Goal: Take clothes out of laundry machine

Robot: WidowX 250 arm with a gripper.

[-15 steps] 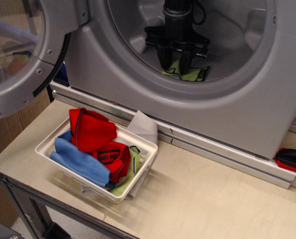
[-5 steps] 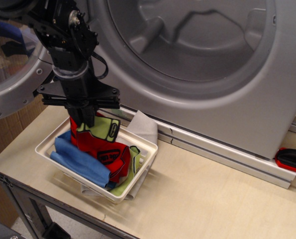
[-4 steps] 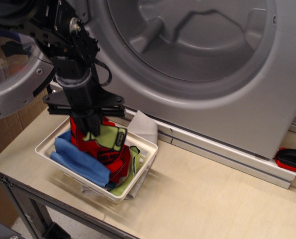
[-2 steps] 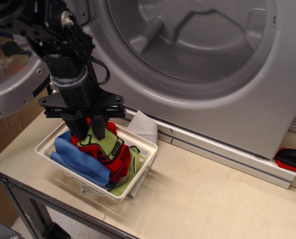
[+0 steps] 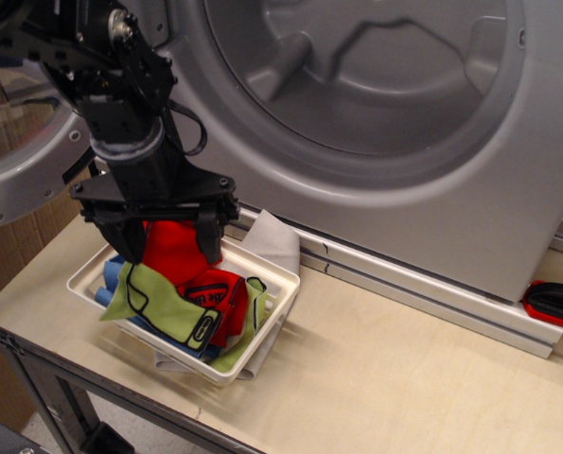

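The lime-green cloth (image 5: 158, 303) with black piping lies spread in the white tray (image 5: 273, 284), over the blue and red cloths. My gripper (image 5: 165, 244) hangs just above the tray, fingers wide apart and empty, the red cloth (image 5: 172, 248) showing between them. The silver-grey laundry machine (image 5: 404, 180) stands behind, its door (image 5: 21, 142) swung open at the left. Its ribbed drum (image 5: 366, 66) shows no cloth.
A grey cloth (image 5: 274, 241) lies under the tray and sticks out behind it against the machine's base rail. A red and black object (image 5: 555, 305) lies at the right edge. The wooden table (image 5: 385, 369) has bare surface right of the tray.
My gripper carried the green cloth from the drum to the tray. In the last half second it opened, and the cloth dropped and slid to the tray's front left.
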